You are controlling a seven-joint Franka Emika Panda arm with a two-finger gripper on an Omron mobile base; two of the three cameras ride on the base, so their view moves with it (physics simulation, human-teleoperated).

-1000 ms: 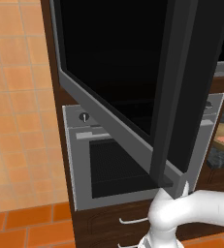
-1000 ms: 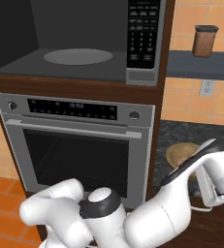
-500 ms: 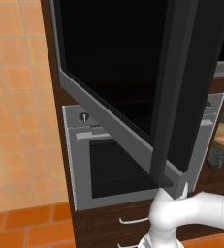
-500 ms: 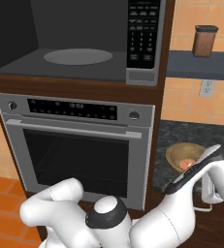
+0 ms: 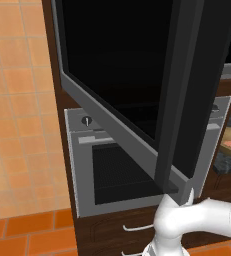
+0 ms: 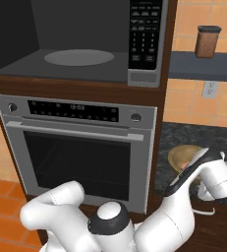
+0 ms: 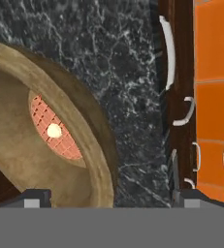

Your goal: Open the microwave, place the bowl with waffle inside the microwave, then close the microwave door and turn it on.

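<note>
One bowl with waffle [image 7: 40, 145] sits on the dark marbled surface [image 7: 128, 87], close to its front edge above the drawer fronts, and my pincer [image 7: 104, 196] hangs off to the right of it, toward the front, with nothing held. Its two fingertips [image 7: 36, 197] stand as wide apart as they go; neither is inside the bowl yet, and the near wall of the bowl lies beyond them, not between them. I cannot tell whether either tip already touches the bowl.

The microwave door [image 5: 137, 85] is swung fully out, and the microwave [image 6: 80, 54] shows its bare turntable, ready for the load.

The risks, as I judge them: a thin sloping rim caught off-centre could slip when I close, tipping the bowl and spilling the waffle [image 7: 53, 128], or nudging it toward the front edge of the surface. If I descend too far, the inner tip could press into the waffle. Lifting by one side wall, the bowl may hang tilted. The open door, projecting toward my arm in the left base view, is an obstacle on the way in; a careless swing could strike it.
</note>
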